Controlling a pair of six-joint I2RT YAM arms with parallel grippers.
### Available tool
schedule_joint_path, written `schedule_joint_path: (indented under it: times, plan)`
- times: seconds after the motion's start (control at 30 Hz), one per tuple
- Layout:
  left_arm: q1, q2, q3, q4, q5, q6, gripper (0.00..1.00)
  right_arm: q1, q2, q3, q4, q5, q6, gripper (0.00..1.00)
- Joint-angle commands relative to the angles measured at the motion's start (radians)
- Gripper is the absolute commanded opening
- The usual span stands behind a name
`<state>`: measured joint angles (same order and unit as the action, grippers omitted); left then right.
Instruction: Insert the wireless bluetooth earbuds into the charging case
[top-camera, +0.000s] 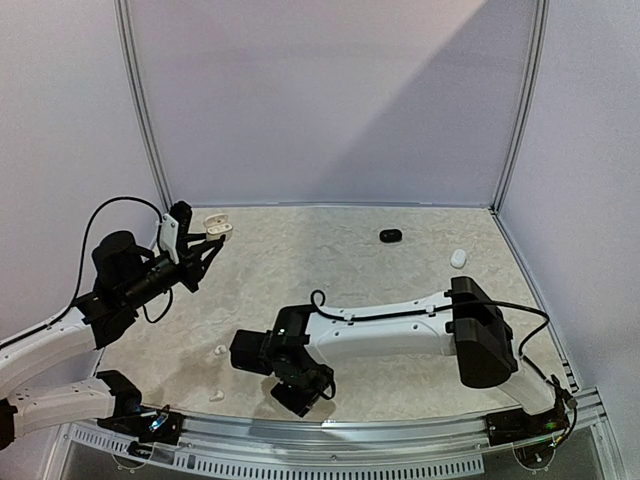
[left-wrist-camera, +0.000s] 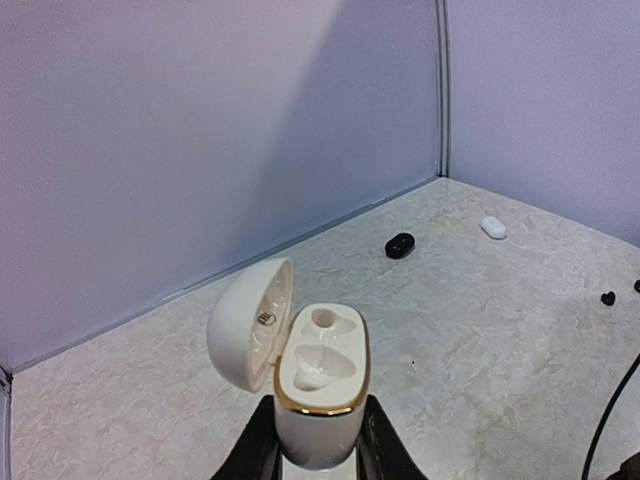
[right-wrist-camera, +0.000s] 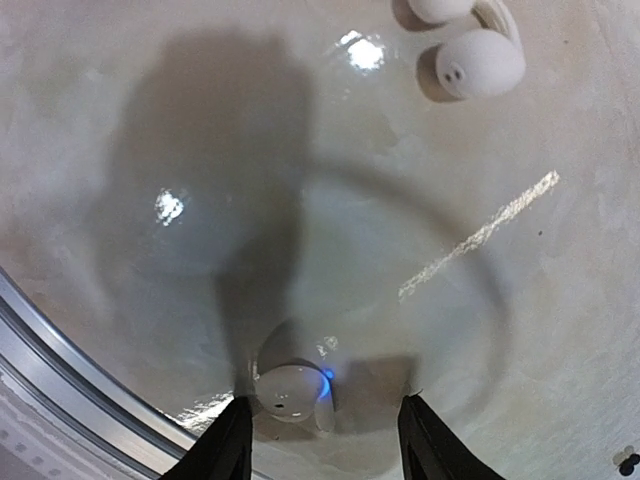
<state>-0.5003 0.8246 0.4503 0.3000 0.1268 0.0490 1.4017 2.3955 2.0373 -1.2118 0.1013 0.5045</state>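
Note:
My left gripper (left-wrist-camera: 320, 462) is shut on a white charging case (left-wrist-camera: 322, 395) with a gold rim, held upright above the table. Its lid (left-wrist-camera: 247, 322) hangs open to the left and both sockets are empty. From above, this case (top-camera: 215, 227) and my left gripper (top-camera: 200, 243) are at the far left. My right gripper (right-wrist-camera: 322, 445) points down near the table's front edge and is open. A white earbud (right-wrist-camera: 290, 390) with a blue light lies on the table between its fingers, close to the left one. Two more white earbuds (right-wrist-camera: 480, 62) lie farther off.
A black case (top-camera: 390, 236) and a white case (top-camera: 458, 258) lie shut at the back right. Two white earbuds (top-camera: 220, 351) lie to the left of my right gripper (top-camera: 300, 393). Small black earbuds (left-wrist-camera: 607, 297) lie to the right. The metal front rail (right-wrist-camera: 60, 350) runs close beside the right gripper.

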Motion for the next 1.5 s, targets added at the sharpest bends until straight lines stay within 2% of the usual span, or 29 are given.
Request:
schedule_joint_path:
  times: [0.0,0.57,1.03,1.17,1.3,1.4,1.47]
  plan:
    - [0.0,0.0,0.0,-0.009,0.002,0.02,0.0,-0.014,0.026,0.021,0.063,-0.066,-0.108,0.5]
    - [0.006,-0.002,-0.007,-0.014,0.004,0.034,0.0,-0.03,0.106,0.098,0.002,-0.059,-0.25,0.33]
    - [0.008,-0.003,-0.011,-0.024,0.011,0.034,0.0,-0.039,0.113,0.165,-0.017,-0.057,-0.272,0.07]
    - [0.008,0.0,-0.004,-0.028,0.03,0.033,0.0,-0.074,0.063,0.163,-0.011,-0.022,-0.24,0.0]
    - [0.008,0.008,0.001,0.016,0.104,0.02,0.0,-0.138,-0.072,0.16,0.026,0.079,-0.209,0.0]
    - [0.008,0.025,0.011,0.063,0.212,0.006,0.0,-0.18,-0.181,0.133,0.129,0.151,-0.197,0.0]
    - [0.006,0.04,0.02,0.096,0.274,-0.008,0.0,-0.19,-0.295,0.08,0.277,0.208,-0.206,0.0]
